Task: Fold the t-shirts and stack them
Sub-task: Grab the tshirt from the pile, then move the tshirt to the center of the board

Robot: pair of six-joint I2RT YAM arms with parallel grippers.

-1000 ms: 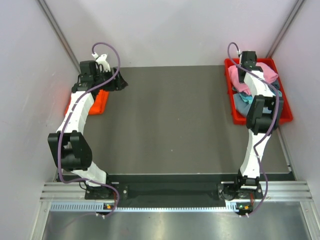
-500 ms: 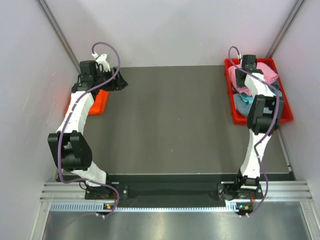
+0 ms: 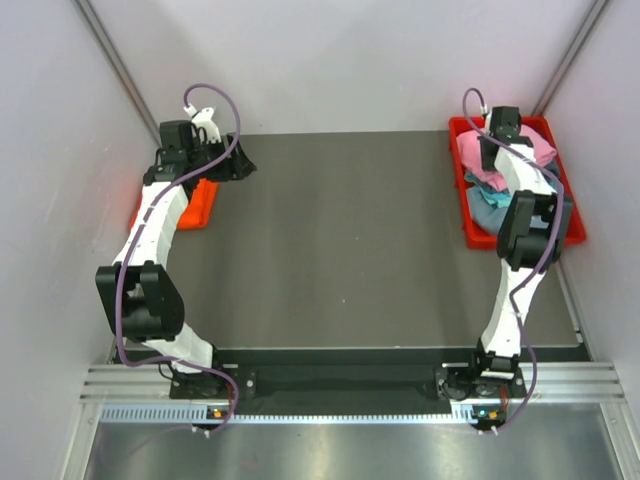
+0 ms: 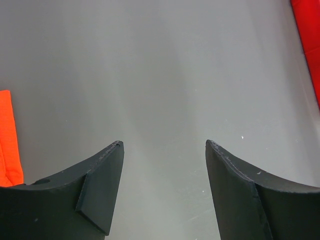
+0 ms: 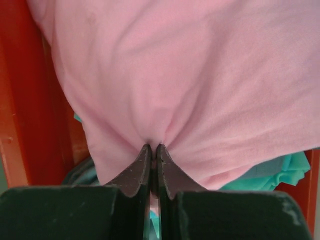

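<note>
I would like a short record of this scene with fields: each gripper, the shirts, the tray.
left gripper: open, over bare table, holding nothing
right gripper: shut on pink t-shirt
pink t-shirt: topmost in red tray
teal t-shirt: under the pink one
orange t-shirt: at the table's left edge

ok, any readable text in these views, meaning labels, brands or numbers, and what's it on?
No text can be read in any view.
The pink t-shirt, pinched in the right gripper: plain, no print.
The red tray: no label shows.
The arm bases: any marking is too small to tell in the top view.
</note>
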